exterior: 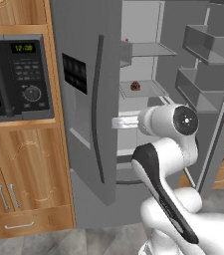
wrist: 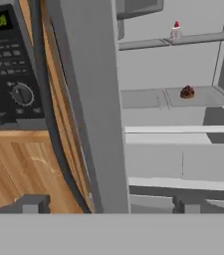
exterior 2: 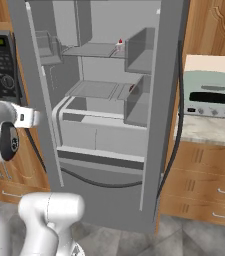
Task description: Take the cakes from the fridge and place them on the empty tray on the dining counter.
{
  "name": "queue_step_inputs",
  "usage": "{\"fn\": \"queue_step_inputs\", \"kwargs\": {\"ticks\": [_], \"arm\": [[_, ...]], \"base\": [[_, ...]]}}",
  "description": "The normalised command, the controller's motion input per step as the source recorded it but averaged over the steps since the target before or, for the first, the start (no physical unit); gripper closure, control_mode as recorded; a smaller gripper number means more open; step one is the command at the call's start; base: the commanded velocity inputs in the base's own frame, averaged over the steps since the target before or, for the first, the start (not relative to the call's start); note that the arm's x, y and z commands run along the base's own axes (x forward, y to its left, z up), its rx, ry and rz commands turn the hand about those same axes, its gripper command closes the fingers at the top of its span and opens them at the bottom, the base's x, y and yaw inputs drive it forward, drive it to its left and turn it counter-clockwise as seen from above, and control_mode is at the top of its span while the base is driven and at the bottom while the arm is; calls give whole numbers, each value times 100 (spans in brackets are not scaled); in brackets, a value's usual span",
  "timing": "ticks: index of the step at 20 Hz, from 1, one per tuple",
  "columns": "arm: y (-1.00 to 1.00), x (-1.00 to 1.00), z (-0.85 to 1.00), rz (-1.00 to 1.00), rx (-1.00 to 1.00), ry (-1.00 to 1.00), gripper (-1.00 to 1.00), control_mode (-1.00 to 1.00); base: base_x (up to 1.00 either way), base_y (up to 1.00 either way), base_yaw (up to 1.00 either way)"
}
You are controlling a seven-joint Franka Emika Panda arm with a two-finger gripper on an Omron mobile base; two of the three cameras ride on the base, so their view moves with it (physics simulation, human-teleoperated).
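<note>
The two-finger gripper [wrist: 106,203] is standing with its jaws spread wide and nothing between them. In the hand view one small dark fingertip [wrist: 31,203] is rising at the lower left and the other at the lower right, and the edge of the tall grey French-door fridge's [exterior: 91,99] left door is passing through the gap between them without touching either tip.

Ahead of the gripper, past that door edge, the fridge's grey inner shelves are lying open to view. The dark brown-red round cake [wrist: 187,92] is sitting on the middle shelf, ahead of the gripper and to its right, well apart from the fingertips. The white cake slice with a red cherry on top [wrist: 176,31] is standing on the shelf above, higher and farther from the gripper than the round cake, close to the shelf's front edge. In the left base view the round cake [exterior: 135,86] is showing just above the white arm's wrist, and only the red cherry of the slice [exterior: 126,40] is peeking out beside the door. In the right base view the white slice [exterior 2: 119,44] is standing on the upper shelf.

To the gripper's left, a black microwave [wrist: 9,64] with a green clock display and a round knob is sitting in a brown wooden cabinet [wrist: 19,169]. A pale green toaster oven [exterior 2: 211,95] is resting on a counter beyond the fridge's right door.
</note>
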Motion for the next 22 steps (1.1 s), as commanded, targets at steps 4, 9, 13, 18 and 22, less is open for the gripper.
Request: {"fn": "queue_step_inputs", "kwargs": {"ticks": [4,9,13,18,22], "arm": [[-71,0,2,18,0,0,-100,-100],[-57,2,0,19,0,0,-100,-100],[-16,31,3,14,0,0,-100,-100],[0,42,0,15,1,-4,-100,-100],[0,56,0,11,2,0,-100,-100]], "base": [[0,0,0],[0,0,0],[0,0,0],[0,0,0],[0,0,0]]}}
